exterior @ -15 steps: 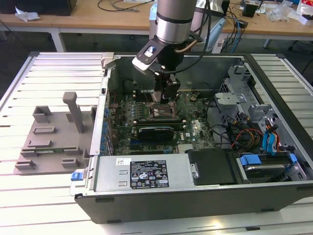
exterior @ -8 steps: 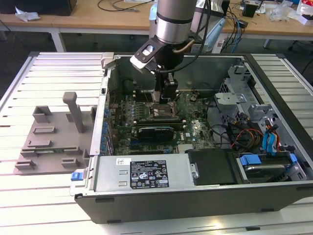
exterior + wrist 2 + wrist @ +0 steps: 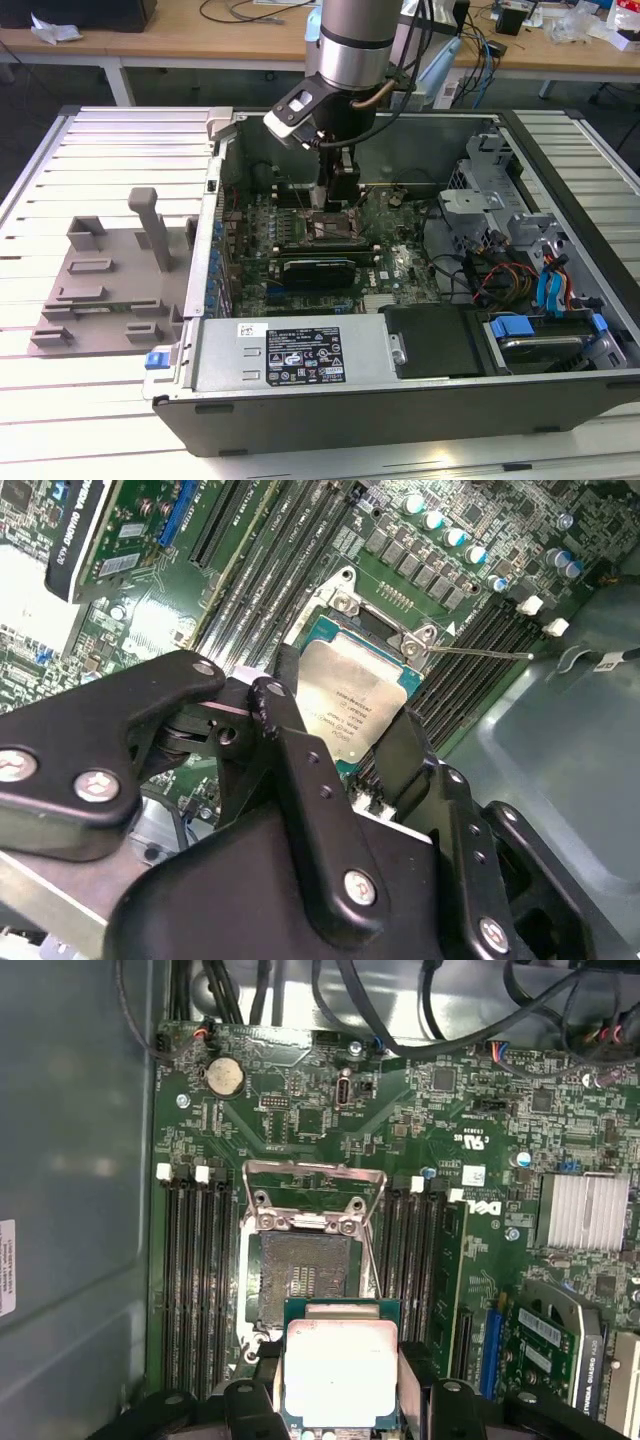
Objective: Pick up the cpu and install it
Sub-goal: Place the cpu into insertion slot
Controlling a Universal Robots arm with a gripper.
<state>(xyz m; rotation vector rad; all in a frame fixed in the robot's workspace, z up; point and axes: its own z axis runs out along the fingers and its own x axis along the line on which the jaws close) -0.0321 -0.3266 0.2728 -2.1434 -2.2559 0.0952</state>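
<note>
Pincer (image 3: 339, 1362) tight on cpu (image 3: 338, 1385), fingers (image 3: 413, 1375) at both edges, close over open socket (image 3: 300, 1280) on mobo (image 3: 300, 1110)

Worktop (image 3: 100, 150): I see the computer case (image 3: 400, 415) on it, and the tray (image 3: 100, 290) just beside the case, on the exterior view's left.
Case: the motherboard (image 3: 400, 265) lies flat inside; the power supply (image 3: 290, 355) sits along the wall nearest the exterior camera.
Socket (image 3: 300, 1275): in the motherboard, with memory slots (image 3: 190, 1280) on both sides.
Gripper (image 3: 335, 200): inside the case, over the socket.
Cpu (image 3: 338, 1370): between my jaws, above the socket, not seated in it.
</note>
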